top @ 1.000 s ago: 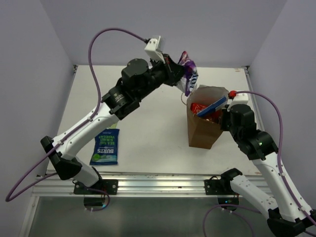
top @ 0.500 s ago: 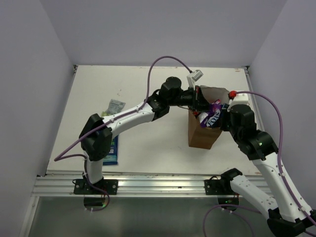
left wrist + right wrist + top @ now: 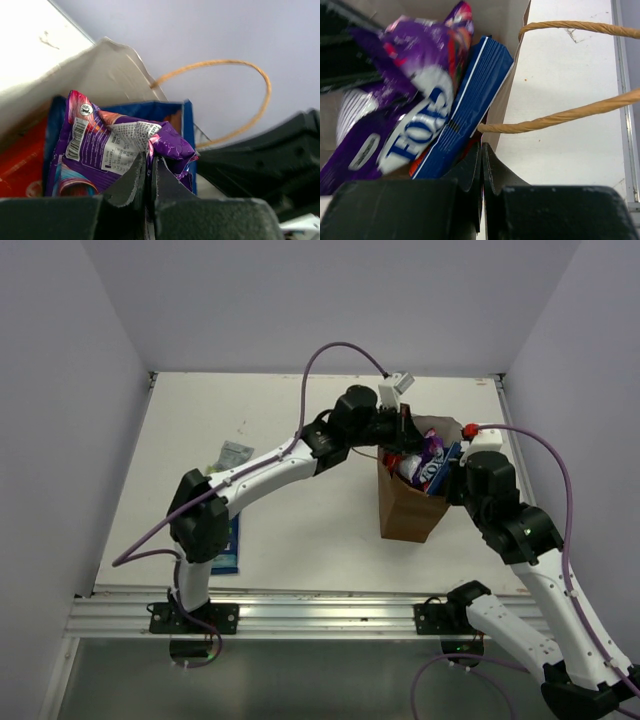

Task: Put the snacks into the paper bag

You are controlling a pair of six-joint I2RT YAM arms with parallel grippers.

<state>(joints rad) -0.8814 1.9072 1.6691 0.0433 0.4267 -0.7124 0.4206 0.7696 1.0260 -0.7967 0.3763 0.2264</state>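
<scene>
The purple crisp packet (image 3: 107,150) stands steeply on end in the mouth of the paper bag (image 3: 405,512). Its lower end is down beside the blue packet (image 3: 472,97) and a red packet (image 3: 20,167), and its top pokes above the rim. My left gripper (image 3: 149,164) is clamped on its crumpled top edge, and my right gripper (image 3: 481,152) is pinched onto the bag's right wall below the string handles (image 3: 570,115).

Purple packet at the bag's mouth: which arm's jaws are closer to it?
Left. The left jaws are pinching the purple packet itself, at the mouth of the paper bag. The right jaws are closed on the bag's edge, beside the packet.
</scene>
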